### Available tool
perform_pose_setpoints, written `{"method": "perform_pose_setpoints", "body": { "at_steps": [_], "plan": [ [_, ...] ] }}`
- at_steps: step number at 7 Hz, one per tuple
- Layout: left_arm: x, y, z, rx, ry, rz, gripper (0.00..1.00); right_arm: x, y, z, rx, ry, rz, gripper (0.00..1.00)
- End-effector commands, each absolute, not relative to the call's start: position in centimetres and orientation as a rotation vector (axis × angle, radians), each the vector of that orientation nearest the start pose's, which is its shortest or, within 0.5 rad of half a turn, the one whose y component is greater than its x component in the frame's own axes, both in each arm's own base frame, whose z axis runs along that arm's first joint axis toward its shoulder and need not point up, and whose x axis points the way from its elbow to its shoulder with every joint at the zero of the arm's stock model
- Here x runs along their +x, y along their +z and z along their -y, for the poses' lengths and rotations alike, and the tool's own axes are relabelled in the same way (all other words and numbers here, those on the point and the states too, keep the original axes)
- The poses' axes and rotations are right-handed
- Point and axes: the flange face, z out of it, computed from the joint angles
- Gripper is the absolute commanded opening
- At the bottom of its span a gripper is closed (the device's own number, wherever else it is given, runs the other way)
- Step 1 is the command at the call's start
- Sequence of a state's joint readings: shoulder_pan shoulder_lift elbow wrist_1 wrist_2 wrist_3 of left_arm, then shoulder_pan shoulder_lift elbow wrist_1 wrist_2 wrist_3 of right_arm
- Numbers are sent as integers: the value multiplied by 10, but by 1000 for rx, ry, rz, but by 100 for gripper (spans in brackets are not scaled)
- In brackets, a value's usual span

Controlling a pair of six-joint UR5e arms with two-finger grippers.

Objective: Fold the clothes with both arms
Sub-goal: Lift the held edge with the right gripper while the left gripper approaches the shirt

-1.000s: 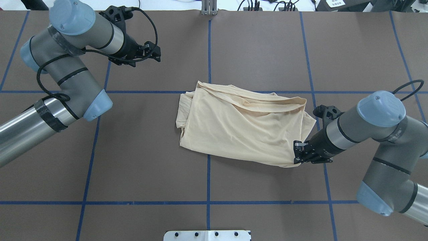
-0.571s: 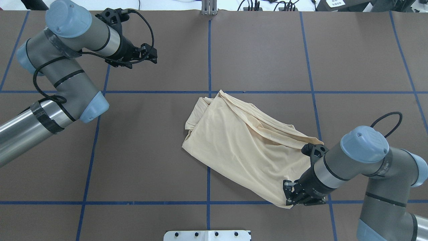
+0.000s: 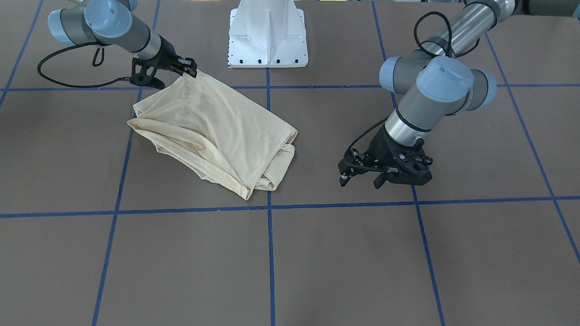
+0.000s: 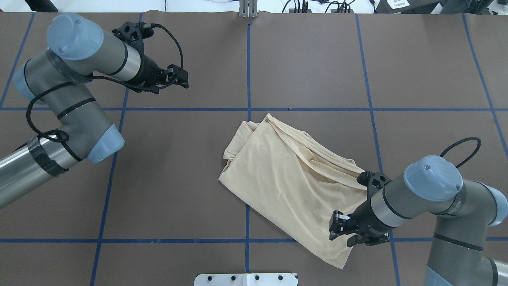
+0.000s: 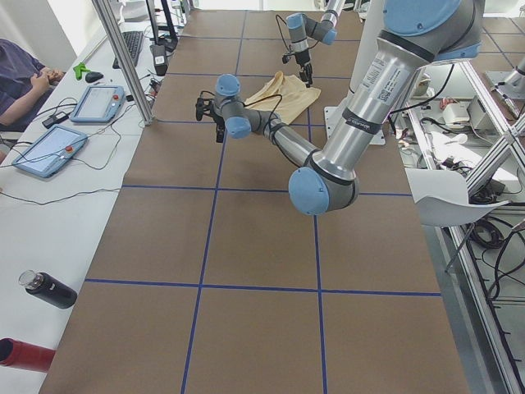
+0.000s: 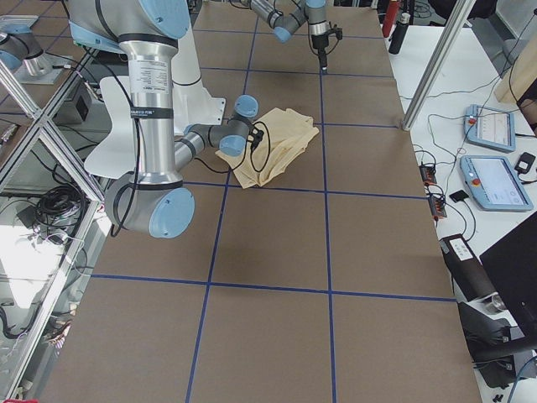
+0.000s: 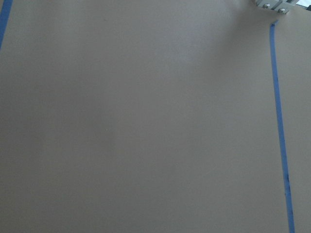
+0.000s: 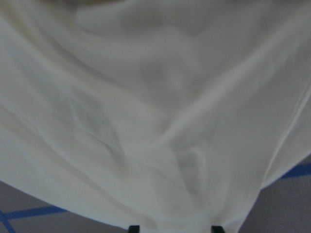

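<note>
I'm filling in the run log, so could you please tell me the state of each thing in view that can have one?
shirt: partly folded, rumpled, lying diagonally on the table, one corner just released.
right gripper: opening, having just let go of the shirt's corner near the white base.
left gripper: empty, away from the shirt; wide open.

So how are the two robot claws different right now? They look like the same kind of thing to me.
The right gripper sits on the cream shirt, having just let go of its edge near the robot's base; the left gripper is nowhere near the shirt and holds nothing. The right one's jaws are partly open over fabric; the left one's stand apart over bare brown table. Both are black two-finger grippers on grey arms with light-blue caps.
</note>
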State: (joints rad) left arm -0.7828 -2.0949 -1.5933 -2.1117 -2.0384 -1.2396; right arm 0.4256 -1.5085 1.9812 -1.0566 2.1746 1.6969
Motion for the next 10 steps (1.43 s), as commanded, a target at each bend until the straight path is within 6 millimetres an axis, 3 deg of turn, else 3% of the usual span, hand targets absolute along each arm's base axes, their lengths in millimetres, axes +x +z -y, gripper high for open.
{"method": "perform_pose_setpoints", "body": {
  "at_steps": [1, 2, 3, 4, 5, 7, 10],
  "plan": [
    [466, 252, 446, 43, -174, -1210, 100, -401, 331, 344, -242, 299, 1121, 100],
    [481, 239, 417, -36, -224, -1239, 99, -387, 316, 367, -197, 335, 1154, 100],
    [511, 237, 382, -46, -276, -1236, 100, -379, 297, 383, -156, 346, 1190, 100],
    [537, 244, 352, -28, -284, -1224, 100, -371, 290, 394, -118, 358, 1205, 100],
    [549, 243, 334, -67, -295, -1238, 100, -370, 280, 400, -56, 342, 1217, 100],
    [569, 241, 314, -88, -291, -1261, 100, -371, 277, 402, -34, 335, 1221, 100],
    [570, 257, 338, -10, -349, -1224, 99, -372, 278, 403, -27, 339, 1218, 100]
  ]
}}
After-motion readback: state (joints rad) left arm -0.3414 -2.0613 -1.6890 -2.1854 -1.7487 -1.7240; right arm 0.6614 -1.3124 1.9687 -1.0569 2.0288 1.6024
